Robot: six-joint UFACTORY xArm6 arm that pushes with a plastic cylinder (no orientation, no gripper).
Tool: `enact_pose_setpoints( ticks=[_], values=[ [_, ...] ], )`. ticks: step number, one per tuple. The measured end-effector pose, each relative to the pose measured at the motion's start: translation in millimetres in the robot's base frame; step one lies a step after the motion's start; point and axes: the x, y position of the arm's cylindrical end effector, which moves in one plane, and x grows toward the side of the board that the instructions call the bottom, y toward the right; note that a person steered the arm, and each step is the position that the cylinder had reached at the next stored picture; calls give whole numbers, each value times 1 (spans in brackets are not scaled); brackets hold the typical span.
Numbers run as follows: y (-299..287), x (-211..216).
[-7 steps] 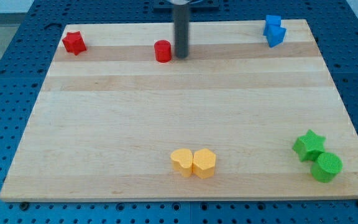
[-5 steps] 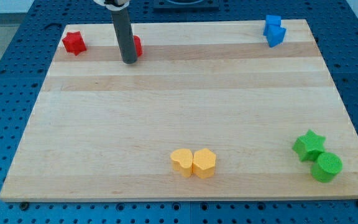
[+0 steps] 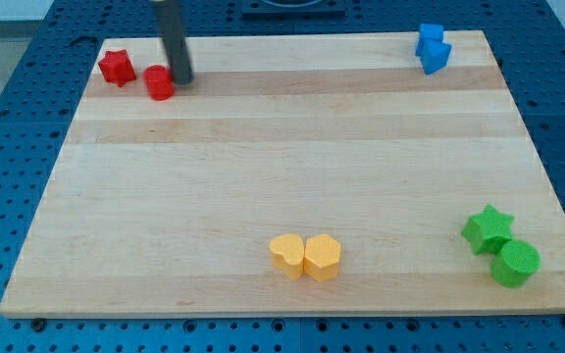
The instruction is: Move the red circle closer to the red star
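Pale wood makes up the board [image 3: 292, 186], which sits on a blue perforated table [image 3: 8, 147] whose left and right edges show near the view's top corners. My rod [image 3: 174, 39] is cut off by the view's top, so the arm above it is hidden. It is a plain dark rod with nothing to spread or pinch, and it holds nothing. My tip [image 3: 180, 79] stands at the view's right side of the red circle [image 3: 159, 82], touching it or nearly so; the rod covers that edge of the block, so I cannot tell which.

The red circle lies near the board's top left corner, just beside the red star [image 3: 117, 67], a narrow strip of wood showing between them. The star is up and to the view's left of the circle.

At the top right, two blue blocks [image 3: 433, 47] are pressed together and their shapes are hard to make out. Low in the middle, a yellow heart-like block [image 3: 286, 255] touches a yellow hexagon [image 3: 323, 257]. At the lower right, a green star [image 3: 487, 228] touches a green circle [image 3: 515, 263].
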Motion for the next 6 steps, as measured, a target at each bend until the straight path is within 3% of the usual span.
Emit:
enact_pose_setpoints(
  ticks=[4, 6],
  values=[
    [-30, 49],
    [-53, 46]
  ],
)
